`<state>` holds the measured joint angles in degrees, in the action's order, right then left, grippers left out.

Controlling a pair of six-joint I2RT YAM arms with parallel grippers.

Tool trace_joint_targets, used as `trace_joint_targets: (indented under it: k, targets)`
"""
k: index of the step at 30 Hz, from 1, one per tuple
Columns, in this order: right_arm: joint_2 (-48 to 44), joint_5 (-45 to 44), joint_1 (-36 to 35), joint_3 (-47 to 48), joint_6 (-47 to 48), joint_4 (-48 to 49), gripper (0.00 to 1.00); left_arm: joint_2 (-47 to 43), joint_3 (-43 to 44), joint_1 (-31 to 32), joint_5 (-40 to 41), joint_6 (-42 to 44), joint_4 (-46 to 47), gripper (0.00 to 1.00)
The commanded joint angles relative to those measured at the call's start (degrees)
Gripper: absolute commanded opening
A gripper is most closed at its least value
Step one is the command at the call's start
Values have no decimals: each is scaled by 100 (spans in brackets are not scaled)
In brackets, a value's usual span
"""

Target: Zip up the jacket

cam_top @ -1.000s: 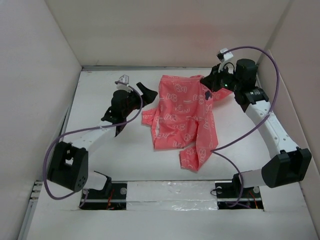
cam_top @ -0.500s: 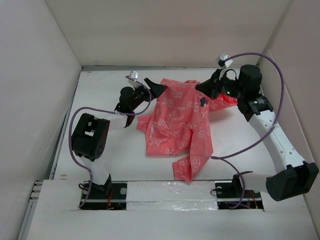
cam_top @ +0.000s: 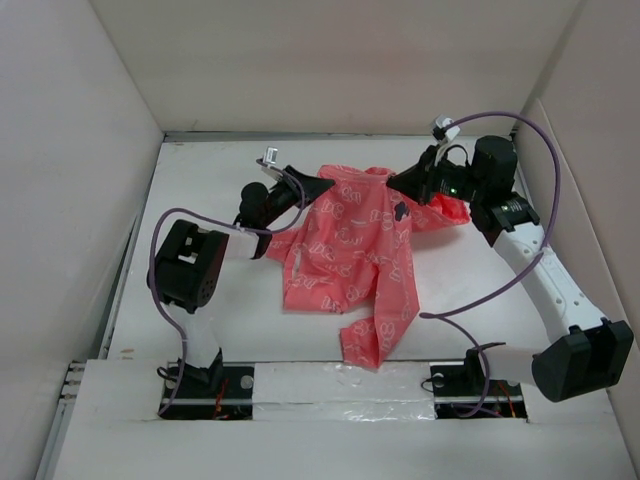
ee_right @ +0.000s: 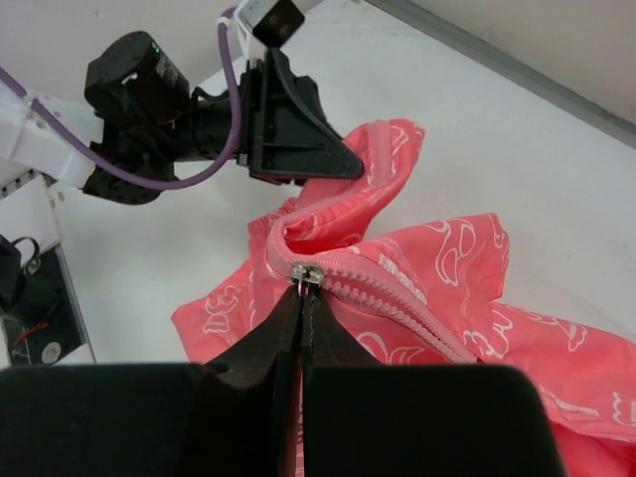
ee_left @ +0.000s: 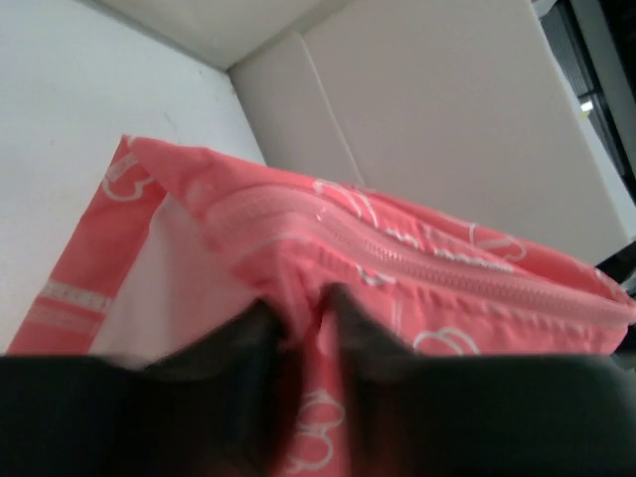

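The small coral-pink jacket (cam_top: 350,250) of thin fabric with a pale white print lies on the white tabletop (cam_top: 200,300). Its upper edge is raised off the surface and strung between our two arms on the far side. Our right gripper (ee_right: 301,298) has its black fingers pressed together on the pull of the small silver zipper slider (ee_right: 310,275). The closed pink zipper teeth (ee_right: 393,303) trail away behind it. Our left gripper (ee_left: 301,313) is pinched on a fold of fabric just under the zipper tape, near the slider and ahead of it.

We judge that the zip is partly run, with a short stretch left between the slider and our left hold. To do this well, we should first draw the left gripper away along the line of the teeth, because the fabric ahead of the slider curls over in a loose loop. Once that loop is pulled flat, the right gripper can slide the pull slowly and straight along the track, without lifting or twisting. We must watch for thin fabric creeping into the slider. If the left pinch slips, the whole jacket will simply drag.
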<state>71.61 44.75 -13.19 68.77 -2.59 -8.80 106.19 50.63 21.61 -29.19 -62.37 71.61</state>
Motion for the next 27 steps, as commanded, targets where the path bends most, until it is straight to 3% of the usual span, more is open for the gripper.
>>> trace_joint_targets:
  k: [1, 6, 12, 17, 27]
  targets:
    - [-130, 139, -43, 75, -75, 651, 0, -353, -255, -24, -289, -74, 2498, 3]
    - [-121, 52, -43, -48, -84, 669, 0, -1538, -694, -147, -114, 567, 1401, 0]
    - [-139, -765, 9, -259, -49, 555, 0, -3831, -1450, -148, 1221, 1788, -786, 0]
    - [-60, -1642, 62, -382, -268, 598, 0, -5307, -1188, -148, 2557, 2413, -3087, 0]
    - [89, -2559, 168, -497, -242, 476, 0, -6856, -1214, -201, 3727, 2475, -4146, 0]
